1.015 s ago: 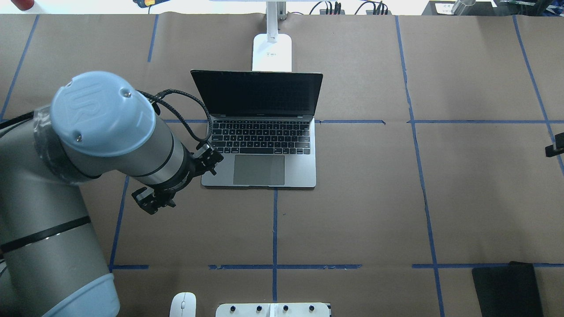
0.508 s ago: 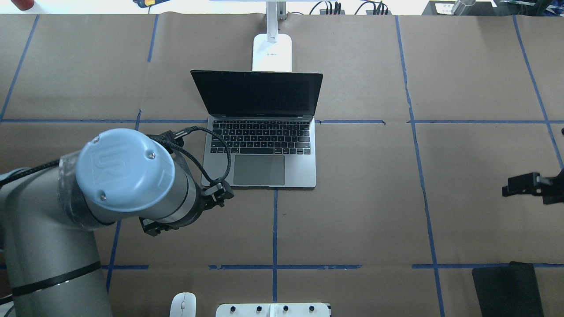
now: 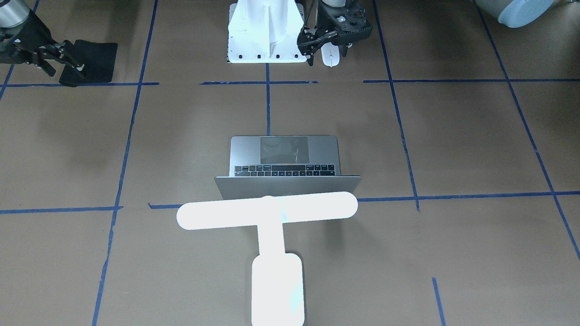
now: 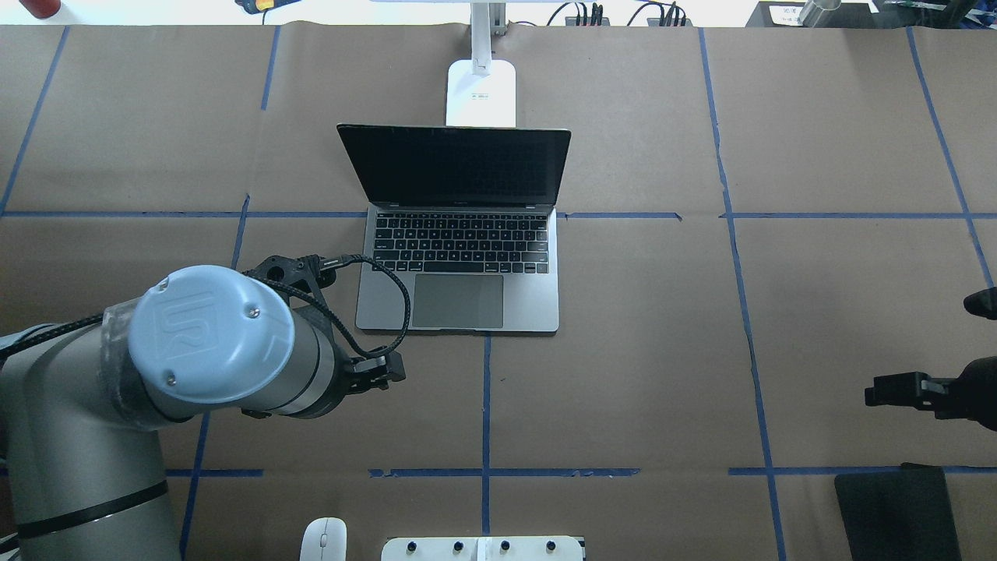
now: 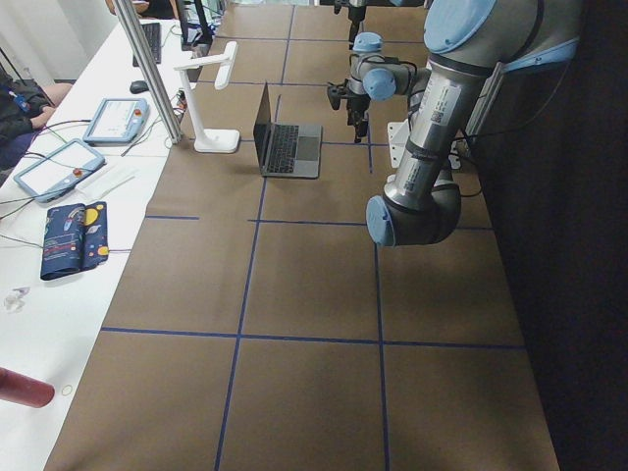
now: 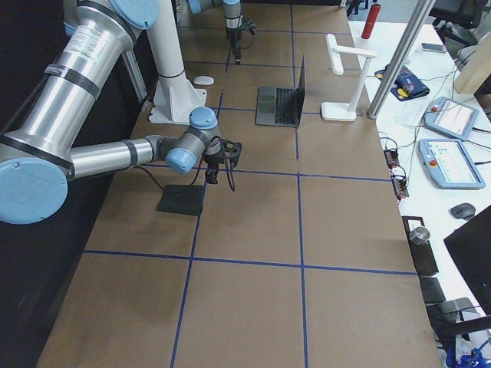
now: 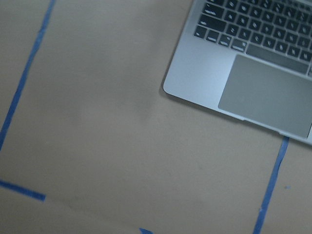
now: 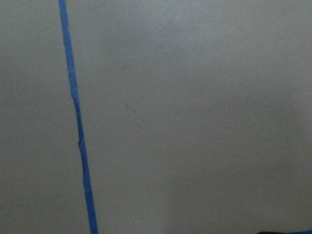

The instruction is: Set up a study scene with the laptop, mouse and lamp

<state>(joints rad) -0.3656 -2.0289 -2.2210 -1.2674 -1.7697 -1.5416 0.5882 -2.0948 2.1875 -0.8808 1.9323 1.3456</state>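
Observation:
The laptop stands open at the table's middle, its screen dark and facing me. The glowing white lamp stands just behind its lid; its base shows in the overhead view. The mouse lies at the near edge, left of the pedestal. My left gripper hangs high over the table between the laptop's near-left corner and the mouse, looking open and empty. My right gripper hovers just beyond the black mat, open and empty.
A black mat lies at the near right corner. A white flared pedestal with bolt holes stands at the near edge's middle. Blue tape lines cross the brown table cover. Tablets and cables lie on the far side bench.
My left arm has drawn back from the laptop's left side toward the near edge. My right gripper has come in from the right edge and moved nearer, toward the black mat.

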